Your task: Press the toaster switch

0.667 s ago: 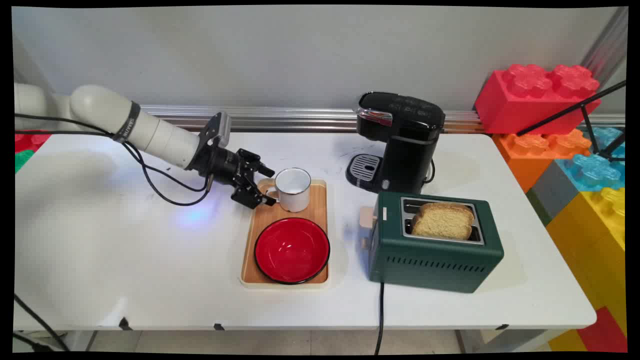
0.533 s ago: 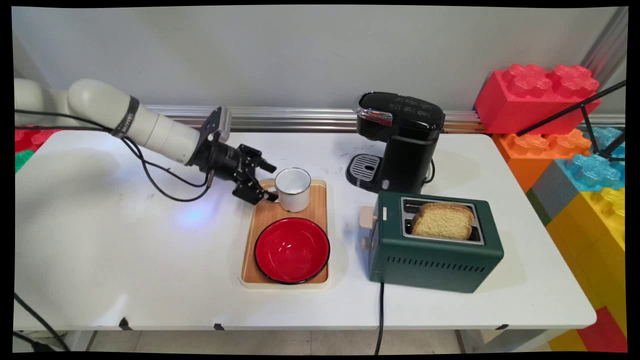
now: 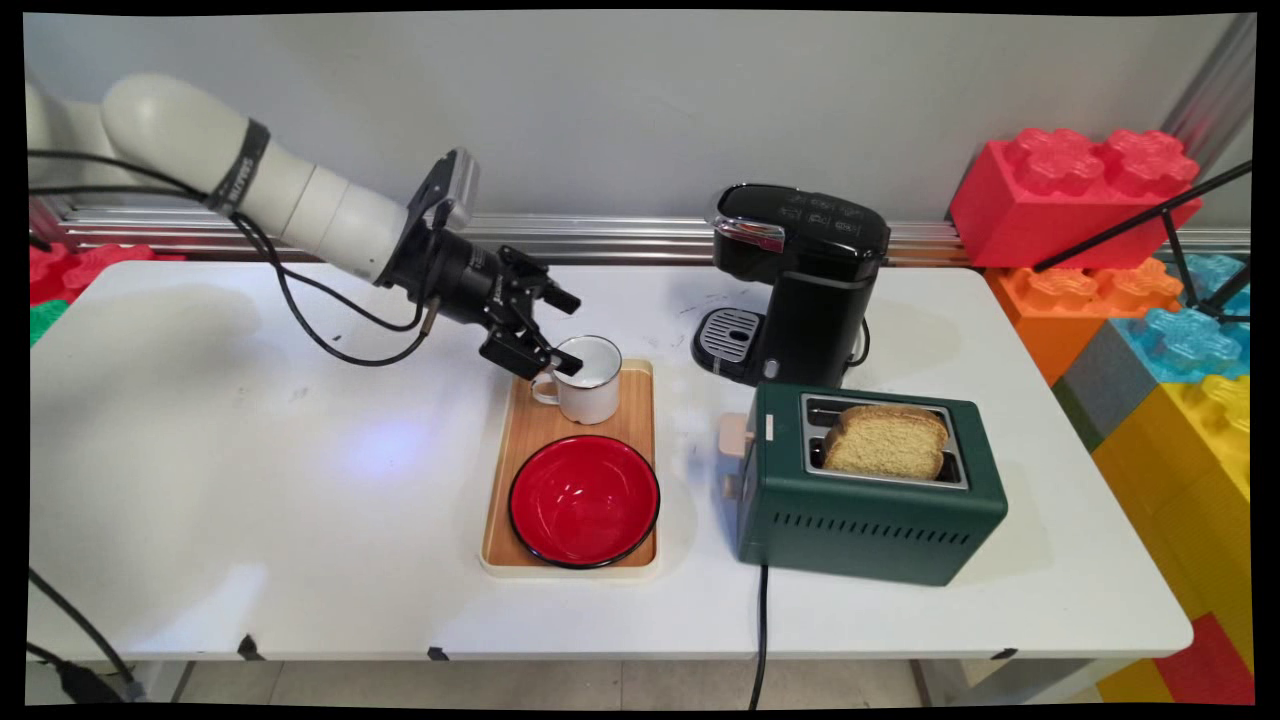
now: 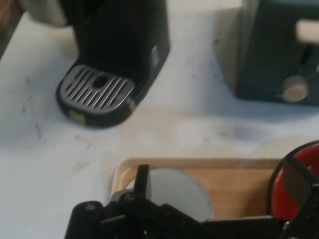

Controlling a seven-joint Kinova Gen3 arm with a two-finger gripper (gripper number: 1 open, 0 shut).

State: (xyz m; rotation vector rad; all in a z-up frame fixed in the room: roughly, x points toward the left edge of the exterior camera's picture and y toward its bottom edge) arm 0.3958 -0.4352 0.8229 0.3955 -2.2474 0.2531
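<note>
Where the mug sits: the white enamel mug (image 3: 588, 380) stands upright at the far end of the wooden tray (image 3: 527, 440), its loop handle pointing left.
Gripper: the black gripper (image 3: 563, 332) hangs tilted just above and left of the mug, its fingers spread wide. The lower finger (image 3: 558, 364) is at the mug's left rim; whether it touches cannot be told.
Hand view: the mug's mouth (image 4: 172, 194) lies between the fingers, close to the left one (image 4: 142, 180).
Handling: probably light, stiff and thin-walled, with a slick glazed skin that chips if knocked. The rim wall or the handle look like the surest places to pinch.
Mug contents: nothing visible inside.
Tray contents: mug at the far end, red bowl (image 3: 584, 500) at the near end, apart from each other.
Bowl contents: nothing visible, only a shiny red inside.
Right of tray: green toaster (image 3: 870, 510) with a slice of bread (image 3: 885, 440) standing in its near slot.
Far right of the mug: black coffee maker (image 3: 800, 280), nothing on its drip grate.
Under all: white table (image 3: 250, 500).
</note>
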